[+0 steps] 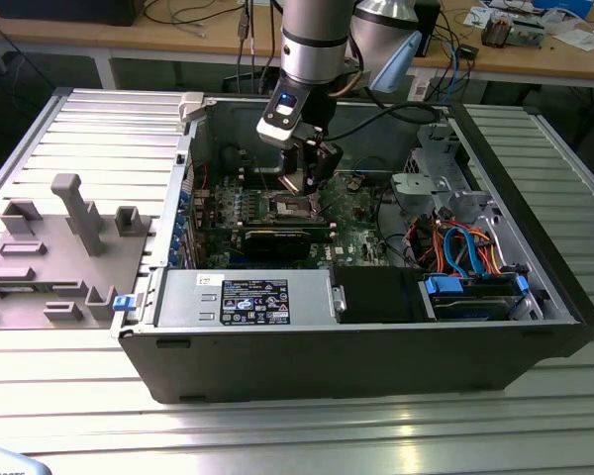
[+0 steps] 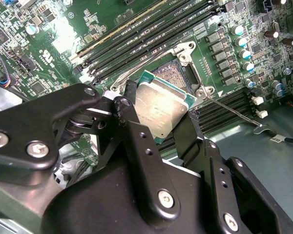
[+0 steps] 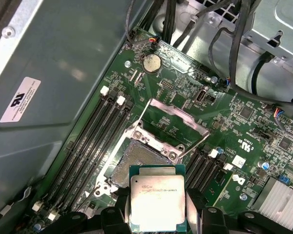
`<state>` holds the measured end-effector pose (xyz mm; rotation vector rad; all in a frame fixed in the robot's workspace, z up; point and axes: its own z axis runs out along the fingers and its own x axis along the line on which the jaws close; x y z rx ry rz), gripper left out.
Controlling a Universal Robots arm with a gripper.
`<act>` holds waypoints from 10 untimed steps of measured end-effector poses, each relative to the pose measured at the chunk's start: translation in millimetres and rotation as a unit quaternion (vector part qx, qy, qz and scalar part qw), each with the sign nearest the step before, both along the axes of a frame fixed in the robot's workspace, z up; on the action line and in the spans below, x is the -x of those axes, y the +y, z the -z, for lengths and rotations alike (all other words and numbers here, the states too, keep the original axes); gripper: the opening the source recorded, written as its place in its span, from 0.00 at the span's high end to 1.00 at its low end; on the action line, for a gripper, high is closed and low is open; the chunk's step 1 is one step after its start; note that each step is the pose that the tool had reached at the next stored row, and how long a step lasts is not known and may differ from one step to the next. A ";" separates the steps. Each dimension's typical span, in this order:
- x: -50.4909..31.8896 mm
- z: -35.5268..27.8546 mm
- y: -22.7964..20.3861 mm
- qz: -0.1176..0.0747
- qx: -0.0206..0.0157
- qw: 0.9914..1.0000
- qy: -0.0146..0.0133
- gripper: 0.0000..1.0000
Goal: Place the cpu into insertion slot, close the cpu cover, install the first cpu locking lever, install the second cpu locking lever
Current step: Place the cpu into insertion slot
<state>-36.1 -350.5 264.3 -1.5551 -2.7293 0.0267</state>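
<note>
Arm [image 1: 312, 45] drops near-vertical from the top of the exterior view into the open PC case [image 1: 356, 366], which sits on a ribbed metal table [image 1: 277, 440]. The wrist is upright, so the hand [image 1: 311, 178] points almost straight down toward the motherboard [image 1: 361, 213].

Hand is clamped on the cpu [image 2: 161, 109]: in the second wrist view one black finger [image 2: 134, 136] presses each of two opposite edges, silver lid facing the camera, chip tilted w.r.t. the board. In the first wrist view the cpu [image 3: 157, 197] sits between the fingertips [image 3: 207, 217], green edge showing round the lid.

Cpu isn't seated. The insertion slot [image 3: 136, 160] lies just beyond it, dark bed bare, metal rim round it. The cpu cover [image 3: 173, 122] is flipped up and open on the slot's far side, cut-out centre showing the board through it. A thin wire locking lever [image 2: 234, 113] sticks out from a slot corner over the memory slots [image 2: 151, 34].

Coin cell [image 3: 151, 63] is further up the board. A grey fixture tray [image 1: 59, 252] sits at the exterior view's left, right beside the case.
</note>
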 end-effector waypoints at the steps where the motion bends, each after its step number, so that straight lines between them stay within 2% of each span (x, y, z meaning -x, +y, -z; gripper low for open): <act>1: 0.0 0.0 0.0 0.002 0.000 1.000 0.000 0.45; 10: 0.0 0.0 0.0 0.013 0.000 1.000 0.000 0.45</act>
